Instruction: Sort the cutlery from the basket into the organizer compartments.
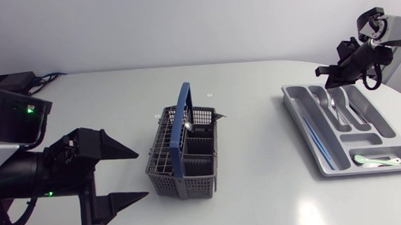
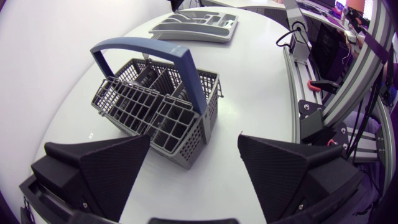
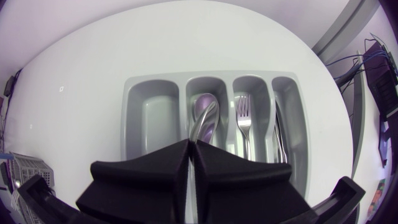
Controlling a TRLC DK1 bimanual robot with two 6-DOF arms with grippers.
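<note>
Hidden: the spoon's point(image 3: 205, 118) handle end disappears beneath the right fingers; the organizer's point(image 3: 152, 118) near end is covered by the right end effector point(image 3: 189, 144) in its wrist view; what lies in the basket point(image 1: 182, 159) is hard to make out through the mesh
Cut off: the right arm leaves the head view at the upper right edge; the left arm's base is cropped at the lower left
Left arm: low over the bench point(image 1: 257, 123), level, aimed at the basket; left end effector point(image 1: 141, 175) spread wide, holding nothing, just short of the basket's near corner
Right arm: raised, angled down over the organizer's far end; fingers pressed almost together, holding nothing
Spoon: bowl pointing away from the fingers, long axis along the second compartment, inside it
Fork point(image 3: 244, 121): in the third compartment, tines away from the end effector
Organizer: on the bench's right side, well apart from the basket – long compartments running front to back
Basket: mid-bench, grey, its blue handle point(image 1: 180, 121) upright
</note>
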